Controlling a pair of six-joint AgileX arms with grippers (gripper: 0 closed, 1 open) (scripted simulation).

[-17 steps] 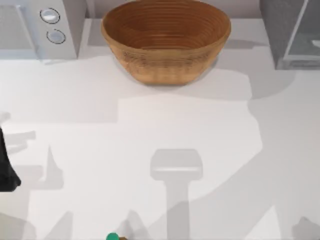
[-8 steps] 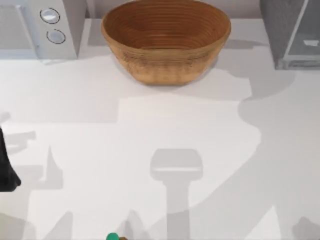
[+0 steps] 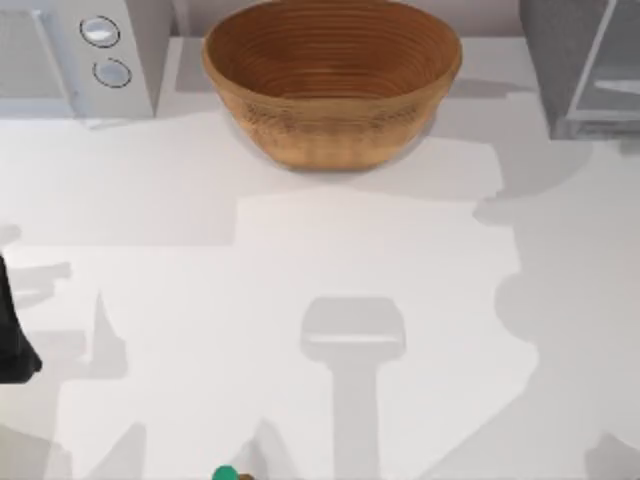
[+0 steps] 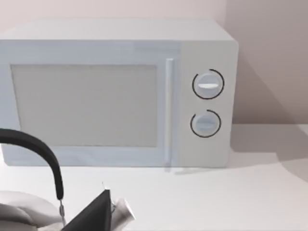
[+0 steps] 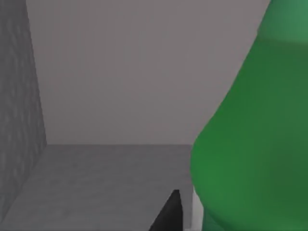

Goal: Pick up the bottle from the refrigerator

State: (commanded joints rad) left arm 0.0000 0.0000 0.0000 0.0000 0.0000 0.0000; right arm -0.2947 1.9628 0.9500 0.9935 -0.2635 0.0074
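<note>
Green bottle [image 5: 250, 144]; seemingly grey refrigerator [image 3: 585, 70]

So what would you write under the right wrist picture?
Green bottle looms close to the right wrist camera, inside the grey-walled refrigerator.

Top view looks straight down; right wrist view sits close against the bottle [image 5: 250, 144].

A white microwave [image 4: 118, 94] with two dials stands behind a kettle's black handle [image 4: 41, 154].
</note>
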